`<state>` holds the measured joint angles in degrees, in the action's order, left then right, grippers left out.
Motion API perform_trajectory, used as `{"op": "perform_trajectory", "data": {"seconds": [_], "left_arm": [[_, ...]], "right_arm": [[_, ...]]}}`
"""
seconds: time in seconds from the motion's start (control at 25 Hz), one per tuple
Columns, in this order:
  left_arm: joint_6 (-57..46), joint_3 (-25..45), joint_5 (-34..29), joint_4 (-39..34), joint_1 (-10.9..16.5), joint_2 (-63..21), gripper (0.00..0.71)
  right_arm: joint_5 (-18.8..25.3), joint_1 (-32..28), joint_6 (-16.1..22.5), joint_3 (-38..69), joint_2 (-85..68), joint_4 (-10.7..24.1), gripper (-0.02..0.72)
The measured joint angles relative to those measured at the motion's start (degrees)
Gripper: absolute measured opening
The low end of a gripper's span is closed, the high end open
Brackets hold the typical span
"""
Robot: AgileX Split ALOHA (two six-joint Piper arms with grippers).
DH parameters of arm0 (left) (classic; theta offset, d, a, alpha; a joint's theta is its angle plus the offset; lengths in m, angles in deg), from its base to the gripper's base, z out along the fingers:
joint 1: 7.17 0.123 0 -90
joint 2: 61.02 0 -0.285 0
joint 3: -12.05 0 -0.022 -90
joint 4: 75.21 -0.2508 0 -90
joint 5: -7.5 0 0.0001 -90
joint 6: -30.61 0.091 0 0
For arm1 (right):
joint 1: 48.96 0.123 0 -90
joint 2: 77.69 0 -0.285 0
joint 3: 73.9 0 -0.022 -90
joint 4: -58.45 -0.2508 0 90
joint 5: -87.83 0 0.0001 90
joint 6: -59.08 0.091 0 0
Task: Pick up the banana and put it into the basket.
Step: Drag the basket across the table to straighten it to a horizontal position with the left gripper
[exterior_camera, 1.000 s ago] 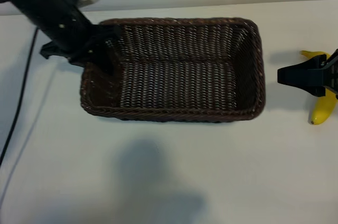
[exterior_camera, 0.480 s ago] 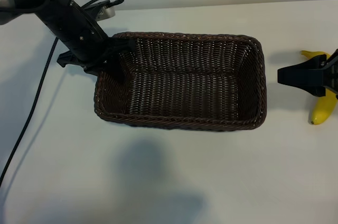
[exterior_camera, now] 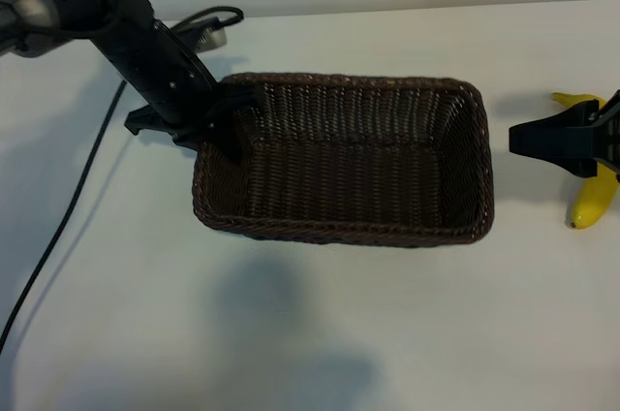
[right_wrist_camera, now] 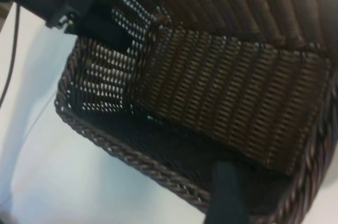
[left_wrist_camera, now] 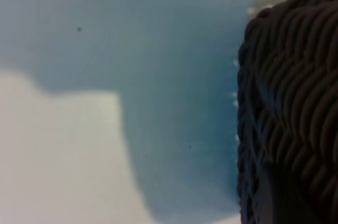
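The banana [exterior_camera: 591, 200] is lying on the white table [exterior_camera: 320, 333] at the far right of the exterior view, well apart from the basket [exterior_camera: 344, 233], and nothing is gripping it.

Reading from the left, we are seeing a black cable [exterior_camera: 58, 227] trailing across the tabletop toward the left arm [exterior_camera: 145, 52], which is reaching down at a slant from the upper-left corner. The left gripper [exterior_camera: 225, 125] is clamping the basket's left end wall near its rear corner, its fingers narrowed onto the wicker rim, one inside the wall and one outside. In the left wrist view we are looking at the dark woven rim close up, with bare table beside it under a blue-grey shadow.

The basket is sitting in the middle of the table, dark brown, rectangular with rounded corners, its long side running across the view. Its interior is holding nothing; the woven floor is showing plainly in both the exterior and right wrist views. A soft shadow is falling on the table in front of it.

Further right, past a strip of bare table, the right gripper [exterior_camera: 528, 140] is hovering just off the basket's right end, its jaws standing apart and holding nothing, pointing toward the basket. The banana is lying partly behind this gripper's black body, with its stem end showing above and its lower tip below.
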<state>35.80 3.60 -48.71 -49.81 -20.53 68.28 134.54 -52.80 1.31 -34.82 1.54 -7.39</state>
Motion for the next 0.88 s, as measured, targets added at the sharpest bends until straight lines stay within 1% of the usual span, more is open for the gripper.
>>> {"op": "perform_trajectory", "data": {"seconds": [0.44, 0.52, 0.56, 0.6, 0.8, 0.88], "left_arm": [[-0.1, 0.0, 0.1, -0.4, -0.1, 0.1, 0.154], [-0.1, 0.0, 0.1, -0.4, -0.1, 0.1, 0.166], [-0.1, 0.0, 0.0, -0.4, -0.1, 0.1, 0.185], [-0.1, 0.0, 0.0, -0.3, -0.1, 0.1, 0.221], [-0.1, -0.1, -0.3, 0.1, -0.1, 0.0, 0.456], [0.0, -0.1, -1.0, 0.1, -0.1, -0.3, 0.519]], "right_arm": [[0.2, 0.0, 0.0, 0.0, 0.0, 0.0, 0.522], [0.2, 0.0, 0.0, 0.0, 0.0, 0.0, 0.522], [0.2, 0.0, 0.0, 0.0, 0.0, 0.0, 0.522], [0.2, 0.0, 0.0, 0.0, 0.0, 0.0, 0.522], [0.2, 0.0, 0.0, 0.0, 0.0, 0.0, 0.522], [0.2, 0.0, 0.0, 0.0, 0.0, 0.0, 0.522]]}}
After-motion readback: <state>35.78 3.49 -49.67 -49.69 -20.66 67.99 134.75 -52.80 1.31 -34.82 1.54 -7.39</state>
